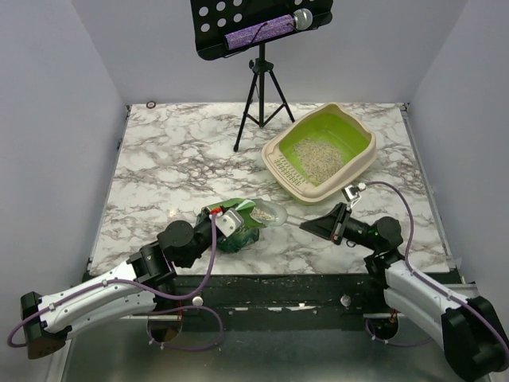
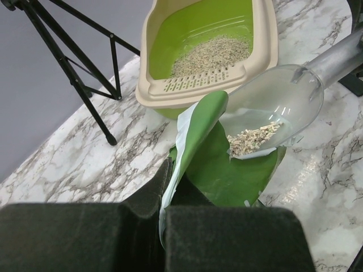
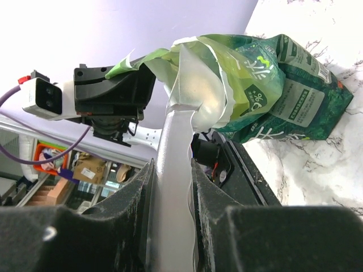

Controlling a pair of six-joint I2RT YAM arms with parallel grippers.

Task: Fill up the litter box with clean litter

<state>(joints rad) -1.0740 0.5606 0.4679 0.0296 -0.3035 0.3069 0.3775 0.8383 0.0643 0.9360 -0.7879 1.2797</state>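
The beige litter box, lime-green inside, sits at the back right and holds a patch of pale litter. It also shows in the left wrist view with its litter. My left gripper is shut on the torn edge of the glossy green bag, holding it open. My right gripper is shut on the handle of a clear scoop. The scoop's bowl sits in the bag's mouth with a little litter in it. The bag lies on the table.
A black tripod with a perforated tray stands at the back centre, left of the litter box. A small ring lies at the back left corner. Scattered granules lie along the table's near edge. Grey walls enclose three sides.
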